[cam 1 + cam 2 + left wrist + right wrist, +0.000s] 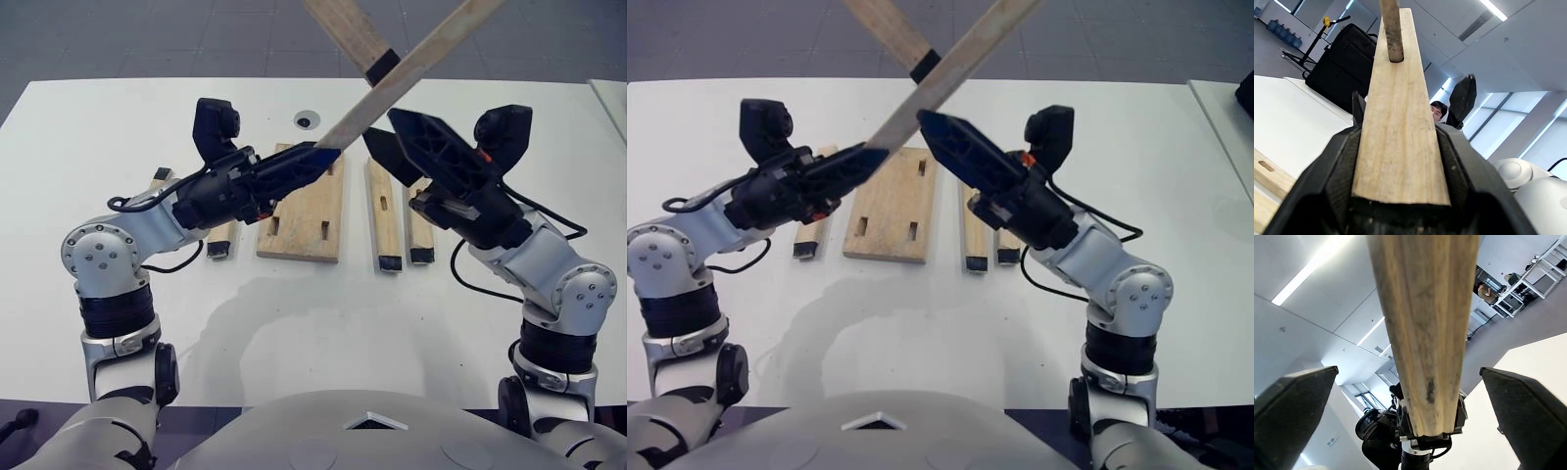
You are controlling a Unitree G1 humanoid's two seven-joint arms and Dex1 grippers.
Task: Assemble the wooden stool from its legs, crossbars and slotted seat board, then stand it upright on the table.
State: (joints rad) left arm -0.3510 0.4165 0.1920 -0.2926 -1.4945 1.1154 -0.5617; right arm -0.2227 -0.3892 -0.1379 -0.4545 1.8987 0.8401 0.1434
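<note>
With the left gripper (313, 157), fingers clenched, we hold a slat (421, 61) above the far edge of the desk (98, 117), crossing a second piece (348, 29) for joining. The right gripper (380, 127), fingers released, flanks it, probably to steady. The seat board (304, 215) lies mid-desk.

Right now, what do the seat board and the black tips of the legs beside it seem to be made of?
Seat board: pale wood with visible grain, matte, seemingly unvarnished. Leg tips: smooth black caps, probably rubber or plastic; the look does not settle which.
</note>
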